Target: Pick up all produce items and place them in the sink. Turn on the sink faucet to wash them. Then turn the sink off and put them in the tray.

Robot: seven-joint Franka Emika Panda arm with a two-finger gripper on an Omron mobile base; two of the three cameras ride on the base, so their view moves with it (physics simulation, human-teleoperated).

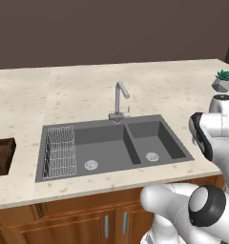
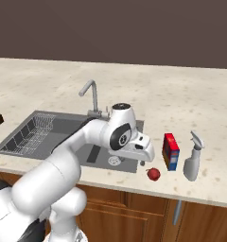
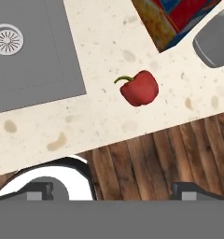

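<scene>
Red pepper (image 3: 141, 88) lies on counter (image 3: 104, 70) beside sink (image 1: 135, 143) holding wire rack (image 1: 60, 151); jaws spread open.

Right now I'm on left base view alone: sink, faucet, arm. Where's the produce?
Observer: A red pepper lies on the counter near its front edge, just right of the sink.
Operator: Anything crowding it?
Observer: A red, blue and yellow box stands behind it, not touching. A spray bottle stands further right.
Operator: And the tool?
Observer: The tool hangs open above the counter's front edge. In the hand view the pepper sits ahead of it, untouched, roughly in line with the gap between the tips.
</scene>
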